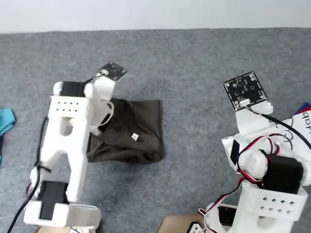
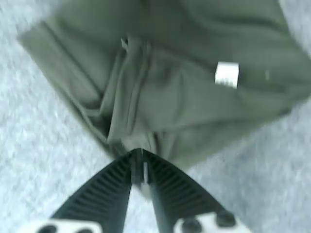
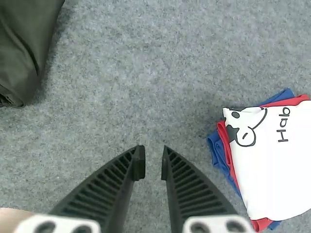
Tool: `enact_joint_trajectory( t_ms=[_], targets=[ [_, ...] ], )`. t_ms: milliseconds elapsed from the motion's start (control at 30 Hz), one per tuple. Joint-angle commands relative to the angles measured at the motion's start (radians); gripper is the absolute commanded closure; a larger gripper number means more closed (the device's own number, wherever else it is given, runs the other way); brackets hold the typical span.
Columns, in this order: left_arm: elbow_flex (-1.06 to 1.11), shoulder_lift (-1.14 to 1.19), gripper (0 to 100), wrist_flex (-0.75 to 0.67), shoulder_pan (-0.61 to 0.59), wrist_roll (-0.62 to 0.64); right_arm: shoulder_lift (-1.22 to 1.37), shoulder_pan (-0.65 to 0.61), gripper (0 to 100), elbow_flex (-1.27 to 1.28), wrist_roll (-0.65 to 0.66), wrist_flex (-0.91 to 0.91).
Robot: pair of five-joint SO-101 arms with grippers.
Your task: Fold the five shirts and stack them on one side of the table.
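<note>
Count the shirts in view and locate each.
5: olive shirt left of centre; teal shirt at far left; white shirt, red shirt and blue shirt stacked at right. Others may be hidden underneath.

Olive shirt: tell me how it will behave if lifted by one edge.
Likely floppy: the olive shirt lies in soft creases gathering toward the left hand. Probably light; its loose folded layers may slip open when lifted.

Four shirts: one olive shirt (image 2: pixel 194 97) at the left fingers (image 2: pixel 109 187), three stacked beside the right fingers (image 3: pixel 119 182), a white shirt (image 3: pixel 272 165), red shirt (image 3: pixel 222 132) and blue shirt (image 3: pixel 216 151); one teal cloth (image 1: pixel 5 120) well apart from both
</note>
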Motion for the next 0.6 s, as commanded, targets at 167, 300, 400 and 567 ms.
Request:
enact_joint_trajectory(
  t_ms=[167,300,400,567],
  targets=[
    [-0.236,0.209,85,-0.035,0.012,0.101,-0.008,0.013,92.4,-0.005,0.009,0.03],
    [-0.282,0.282,83,-0.038,0.021,0.098,-0.008,0.015,92.4,-0.005,0.009,0.035],
    [-0.303,0.338,83,-0.041,0.018,0.097,-0.01,0.015,92.4,-0.003,0.008,0.036],
    [-0.354,0.439,83,-0.043,0.015,0.1,-0.01,0.015,92.4,-0.003,0.008,0.036]
  ],
)
